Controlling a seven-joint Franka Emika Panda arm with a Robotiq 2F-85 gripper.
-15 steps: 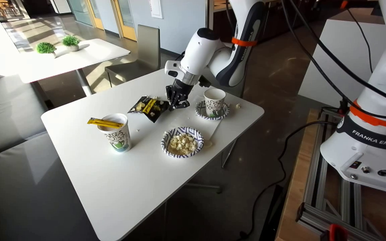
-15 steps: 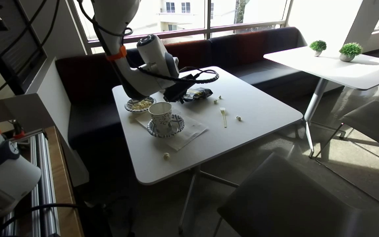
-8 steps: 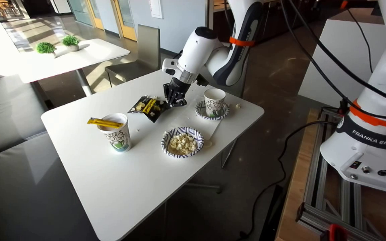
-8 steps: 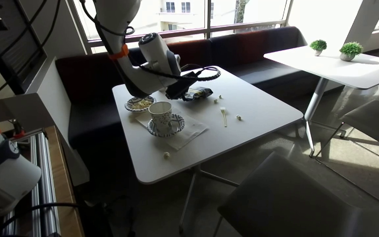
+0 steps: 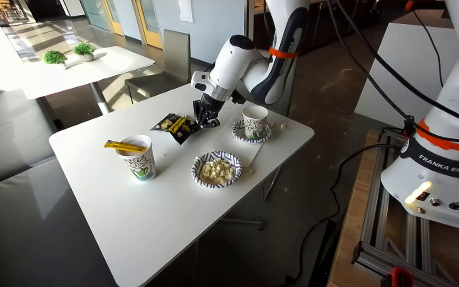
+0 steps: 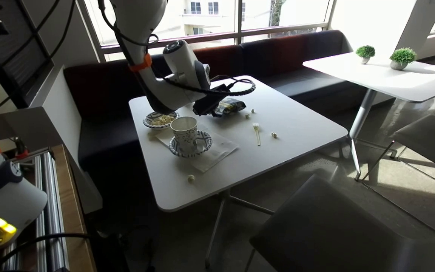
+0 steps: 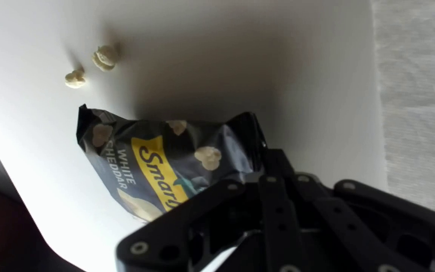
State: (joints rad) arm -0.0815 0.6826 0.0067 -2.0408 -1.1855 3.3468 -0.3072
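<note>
Leftmost, a patterned cup [image 5: 141,169] carries a yellow packet [image 5: 126,146] across its rim. Next, on the white table [image 5: 153,223], lies a black snack bag [image 7: 172,162] printed "Smart…" and "WHITE CHEDDAR". The claw [image 7: 276,162], jaws together, touches the bag's right edge. The bent arm [image 5: 233,59] slants down leftward; its base [image 5: 432,179], far right, reads "FRANKA EMIKA".

this looks like a shared eating or break area, perhaps in an office building. around the white table [image 6: 296,141]: a padded bench [image 6: 296,56] along one side, a wide window [image 6: 217,22] beyond that side, a grey chair [image 6: 327,226] at its opposite side, a second table [image 6: 383,81] with potted plants [image 6: 402,56] near it, doors [image 5: 150,24] well past it.
</note>
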